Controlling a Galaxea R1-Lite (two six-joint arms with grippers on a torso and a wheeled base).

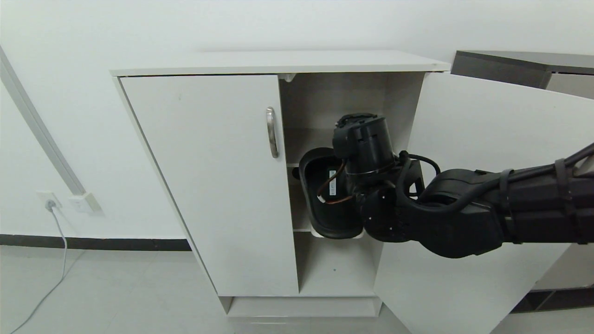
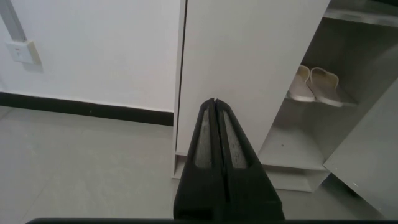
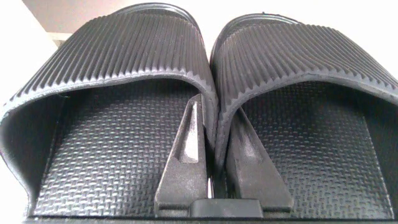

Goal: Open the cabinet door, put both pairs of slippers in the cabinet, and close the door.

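**Black pair at the shelf, ready to set down**

My right claw (image 3: 214, 168) is clamped on the black slippers (image 1: 325, 199). One finger sits inside each slipper, and they pinch the two inner walls together. The pair hangs with its openings toward the claw in the open right half of the cabinet (image 1: 278, 60), between the shut left door (image 1: 209, 185) and the open right door (image 1: 464, 162). The white slippers (image 2: 317, 84) lie side by side on a shelf (image 2: 292, 98) inside. My left claw (image 2: 214, 124) is pressed together, holds nothing and waits low, near the left door.

I judge the step in hand to be placing the black pair. To do it well I'd push farther in until the heels pass the shelf edge. Then I'd level the soles over bare shelf beside or behind the white pair and part the fingers only once the soles rest. The risk is knocking the white pair.
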